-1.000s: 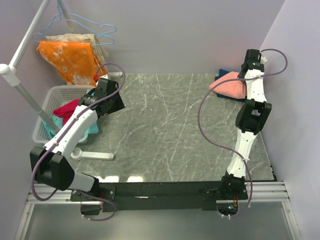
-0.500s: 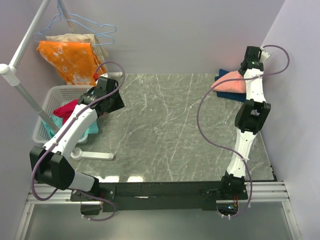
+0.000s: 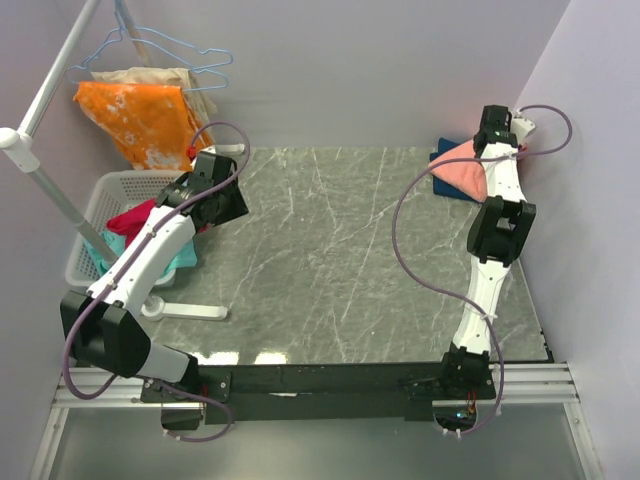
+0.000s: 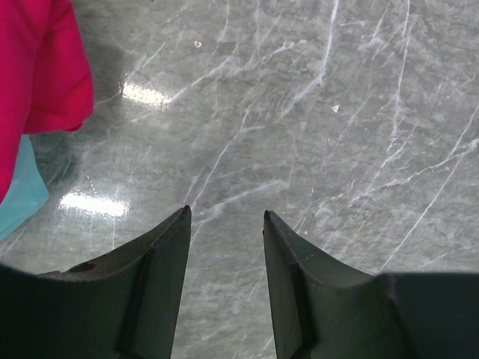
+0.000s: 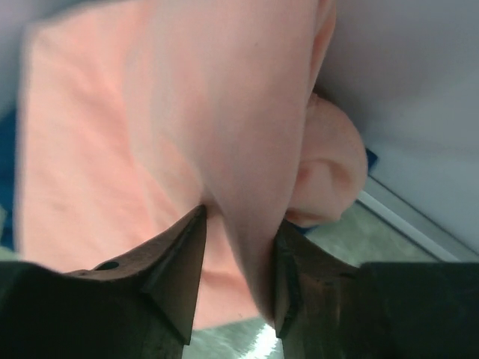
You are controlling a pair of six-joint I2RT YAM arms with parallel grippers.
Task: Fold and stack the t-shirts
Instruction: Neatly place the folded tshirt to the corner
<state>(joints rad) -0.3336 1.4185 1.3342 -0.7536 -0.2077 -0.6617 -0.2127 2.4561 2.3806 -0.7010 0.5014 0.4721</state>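
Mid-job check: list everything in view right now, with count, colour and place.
salmon-pink t-shirt: 1, salmon-pink, table's far right corner, on the navy one
navy t-shirt: 1, dark blue, under it, edges showing
orange cloth: 1, orange with white blotches, hanging far left
beige cloth: 1, beige, behind the orange cloth
hangers: a few, pale blue, on the rack
rack: 1, white, left
basket: 1, pale, table's left edge
magenta-red garment: 1, in basket
teal cloth: 1, in basket
table: 1, grey marble
left gripper: open, over bare table
right gripper: around a salmon-pink fold, grip unclear
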